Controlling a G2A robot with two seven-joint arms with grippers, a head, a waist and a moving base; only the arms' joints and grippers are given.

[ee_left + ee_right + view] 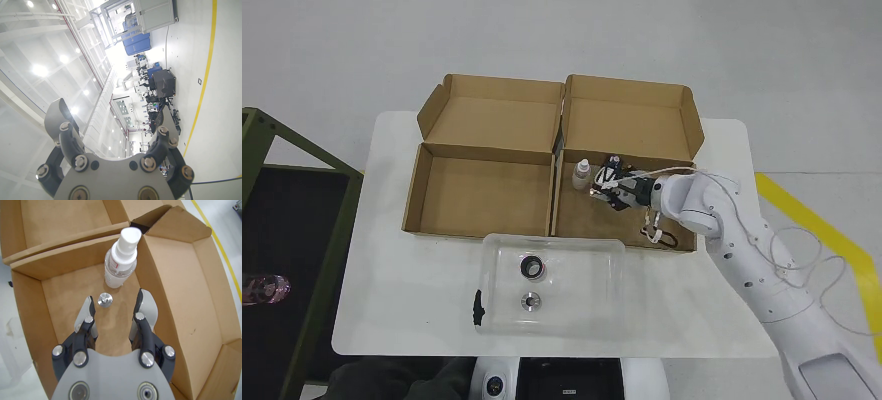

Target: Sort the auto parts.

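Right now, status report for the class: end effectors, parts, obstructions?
Right end effector open, empty, over right box floor. Left end effector open, empty. Disc beside one finger; black ring, metal ring in tray. Bottle upright just past disc.

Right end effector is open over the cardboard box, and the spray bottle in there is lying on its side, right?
No, the spray bottle stands upright, not on its side; the right wrist view shows it. The rest holds: the right end effector is open over the cardboard box that holds the bottle.
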